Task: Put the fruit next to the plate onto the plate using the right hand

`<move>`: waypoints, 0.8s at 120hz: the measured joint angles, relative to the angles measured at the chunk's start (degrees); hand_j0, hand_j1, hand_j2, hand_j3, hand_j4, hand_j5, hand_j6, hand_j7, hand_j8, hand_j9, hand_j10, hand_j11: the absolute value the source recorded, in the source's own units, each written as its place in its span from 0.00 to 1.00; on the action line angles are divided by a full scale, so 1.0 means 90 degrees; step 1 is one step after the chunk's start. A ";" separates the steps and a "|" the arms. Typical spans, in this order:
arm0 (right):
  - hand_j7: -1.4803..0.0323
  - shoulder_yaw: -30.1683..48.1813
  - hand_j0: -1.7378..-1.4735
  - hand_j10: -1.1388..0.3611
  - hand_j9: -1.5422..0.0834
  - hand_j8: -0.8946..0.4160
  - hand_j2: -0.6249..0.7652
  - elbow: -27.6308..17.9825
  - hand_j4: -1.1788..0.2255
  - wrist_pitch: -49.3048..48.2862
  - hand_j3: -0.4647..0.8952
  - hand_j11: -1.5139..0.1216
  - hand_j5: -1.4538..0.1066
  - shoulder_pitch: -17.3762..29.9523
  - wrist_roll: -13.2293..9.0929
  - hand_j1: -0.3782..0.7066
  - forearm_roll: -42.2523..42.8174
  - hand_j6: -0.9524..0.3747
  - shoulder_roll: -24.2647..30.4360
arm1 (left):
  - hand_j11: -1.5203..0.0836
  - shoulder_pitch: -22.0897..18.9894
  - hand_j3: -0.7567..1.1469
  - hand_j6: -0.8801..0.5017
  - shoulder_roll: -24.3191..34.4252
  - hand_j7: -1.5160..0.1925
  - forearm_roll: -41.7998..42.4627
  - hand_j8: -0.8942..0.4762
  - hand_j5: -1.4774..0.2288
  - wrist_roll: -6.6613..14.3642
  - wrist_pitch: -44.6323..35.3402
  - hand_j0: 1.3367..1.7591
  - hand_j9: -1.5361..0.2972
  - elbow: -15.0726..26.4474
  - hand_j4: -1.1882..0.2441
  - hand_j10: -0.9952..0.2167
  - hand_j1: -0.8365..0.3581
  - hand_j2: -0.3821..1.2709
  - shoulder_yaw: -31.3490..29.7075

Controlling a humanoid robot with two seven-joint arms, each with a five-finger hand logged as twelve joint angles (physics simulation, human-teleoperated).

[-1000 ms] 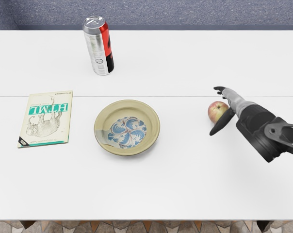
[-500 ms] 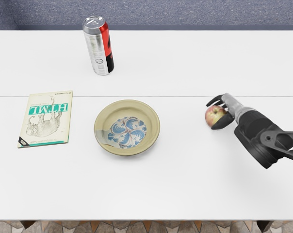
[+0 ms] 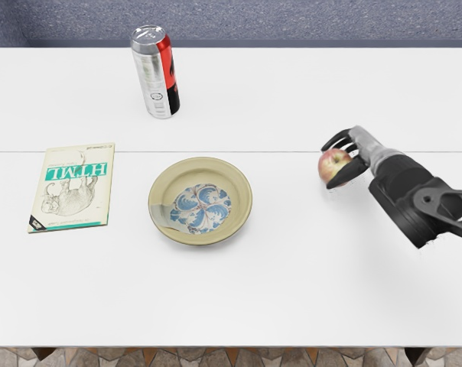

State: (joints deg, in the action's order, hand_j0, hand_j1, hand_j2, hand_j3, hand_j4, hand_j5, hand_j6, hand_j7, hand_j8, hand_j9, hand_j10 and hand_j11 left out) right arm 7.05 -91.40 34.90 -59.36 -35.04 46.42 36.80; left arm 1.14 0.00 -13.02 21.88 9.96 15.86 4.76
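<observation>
A red and yellow apple (image 3: 332, 164) sits in my right hand (image 3: 341, 160), whose dark fingers are curled around it from above and below. The hand and apple are at the right of the table, slightly raised above the surface, well to the right of the plate. The plate (image 3: 239, 186) is tan with a blue floral centre and lies in the middle of the table with nothing on it. My right arm comes in from the right edge. The left arm is out of view.
A red and silver can (image 3: 157, 73) stands upright at the back left. A white and green book (image 3: 72, 186) lies flat to the left of the plate. The white table (image 3: 292, 290) stretches across the view.
The right hand went from open beside the apple to closed around it. Hand and apple have since shifted slightly left and up.
</observation>
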 joint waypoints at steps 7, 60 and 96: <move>0.44 0.0209 0.31 0.48 0.43 0.46 0.64 -0.0039 0.41 0.0001 0.34 0.42 0.39 -0.0004 0.0001 0.51 -0.0004 0.41 -0.0091 | 0.95 0.0000 0.40 0.64 0.0000 0.89 0.0000 0.65 0.87 0.0000 0.0001 0.76 0.84 0.0001 0.83 0.82 0.99 0.23 0.0000; 0.44 0.0718 0.30 0.47 0.42 0.45 0.75 -0.0186 0.42 0.0002 0.34 0.42 0.38 -0.0120 -0.0002 0.56 -0.0032 0.40 -0.1630 | 0.95 0.0000 0.40 0.64 0.0000 0.89 0.0001 0.65 0.87 0.0000 -0.0001 0.76 0.84 0.0001 0.83 0.82 0.99 0.23 -0.0001; 0.44 0.0628 0.30 0.49 0.42 0.47 0.80 -0.0028 0.43 0.0003 0.34 0.42 0.37 -0.0018 -0.0003 0.61 -0.0067 0.42 -0.2591 | 0.95 0.0000 0.40 0.64 0.0000 0.89 0.0001 0.65 0.87 0.0000 -0.0002 0.76 0.84 0.0002 0.83 0.82 0.99 0.23 -0.0002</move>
State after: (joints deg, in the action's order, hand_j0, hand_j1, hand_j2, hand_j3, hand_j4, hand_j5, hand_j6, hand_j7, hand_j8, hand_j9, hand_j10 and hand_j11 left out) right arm 12.70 -91.65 34.92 -59.51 -35.06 45.82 13.47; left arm 1.14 0.00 -13.01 21.89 9.94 15.87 4.74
